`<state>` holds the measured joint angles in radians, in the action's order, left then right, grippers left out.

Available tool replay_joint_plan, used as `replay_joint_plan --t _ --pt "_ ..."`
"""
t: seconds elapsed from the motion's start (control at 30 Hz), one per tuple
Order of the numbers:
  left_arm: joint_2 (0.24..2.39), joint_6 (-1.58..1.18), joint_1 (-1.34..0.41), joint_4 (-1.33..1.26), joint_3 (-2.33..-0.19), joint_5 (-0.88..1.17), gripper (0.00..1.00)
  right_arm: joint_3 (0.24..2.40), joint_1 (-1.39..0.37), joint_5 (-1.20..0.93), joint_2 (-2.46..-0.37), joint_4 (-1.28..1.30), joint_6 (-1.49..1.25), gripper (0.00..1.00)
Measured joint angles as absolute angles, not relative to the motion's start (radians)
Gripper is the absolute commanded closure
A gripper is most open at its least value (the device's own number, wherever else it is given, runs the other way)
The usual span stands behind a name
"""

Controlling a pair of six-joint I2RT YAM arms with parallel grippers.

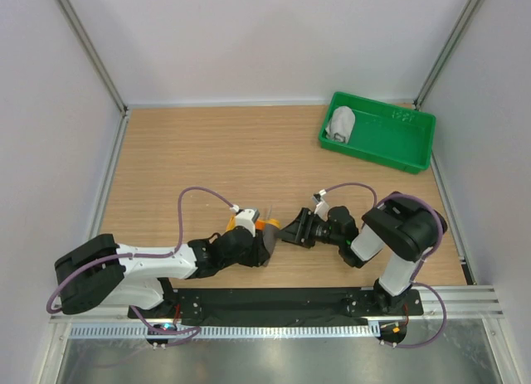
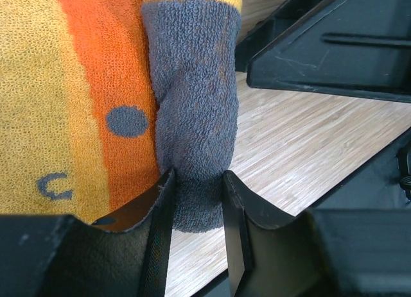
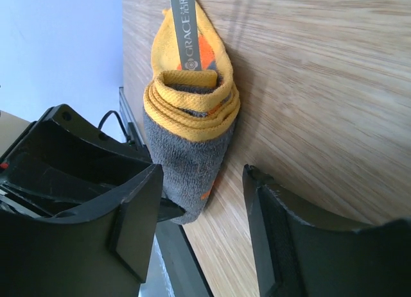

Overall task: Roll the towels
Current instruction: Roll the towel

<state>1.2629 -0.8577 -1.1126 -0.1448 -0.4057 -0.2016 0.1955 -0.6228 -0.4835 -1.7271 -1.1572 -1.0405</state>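
Pinching the grey end of the patterned towel (image 2: 77,117) in my left gripper (image 2: 198,181) stops the roll unwinding, I reckon; my right gripper (image 3: 199,185) stands released just beside that towel.

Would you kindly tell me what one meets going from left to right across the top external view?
Left gripper pinching the orange and yellow patterned towel with grey backing → right gripper, open → light grey rolled towel inside the green plastic tray.
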Motion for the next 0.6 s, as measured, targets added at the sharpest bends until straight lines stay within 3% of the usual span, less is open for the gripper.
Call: replay_joint_plan --t 0.37,0.53,0.6 --pt "1.248 -0.857 -1.097 -0.129 -0.402 -0.172 0.65 0.242 -0.672 -0.504 -1.913 -1.356 -1.13 0.5" --pt "1.254 -0.858 -1.097 -0.13 -0.402 -0.168 0.65 0.251 -0.687 -0.498 -1.925 -1.337 -1.13 0.77" --pt "1.254 -0.858 -1.097 -0.13 -0.402 -0.167 0.65 0.252 -0.688 -0.495 -1.924 -1.33 -1.128 0.82"
